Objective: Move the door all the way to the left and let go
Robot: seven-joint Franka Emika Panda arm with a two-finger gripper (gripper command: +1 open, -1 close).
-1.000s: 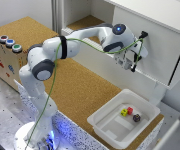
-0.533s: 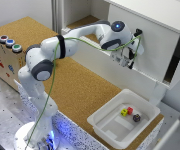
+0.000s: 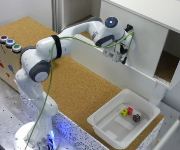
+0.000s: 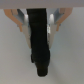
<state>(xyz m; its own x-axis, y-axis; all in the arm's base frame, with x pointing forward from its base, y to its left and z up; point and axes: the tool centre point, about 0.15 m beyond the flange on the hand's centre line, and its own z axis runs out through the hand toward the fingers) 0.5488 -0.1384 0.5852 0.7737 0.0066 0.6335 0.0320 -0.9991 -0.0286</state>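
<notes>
The gripper (image 3: 121, 55) is holding the small dark handle (image 4: 40, 42), the wrist view showing its fingers (image 4: 21, 21) straddling it, because the door (image 3: 135, 37), covering the cabinet's front toward the exterior view's left, is sliding only by that handle

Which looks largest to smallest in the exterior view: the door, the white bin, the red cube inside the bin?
1. The door, largest.
2. The white bin, nearer the camera, so the gap is unsure.
3. The red cube, clearly smallest.
</notes>
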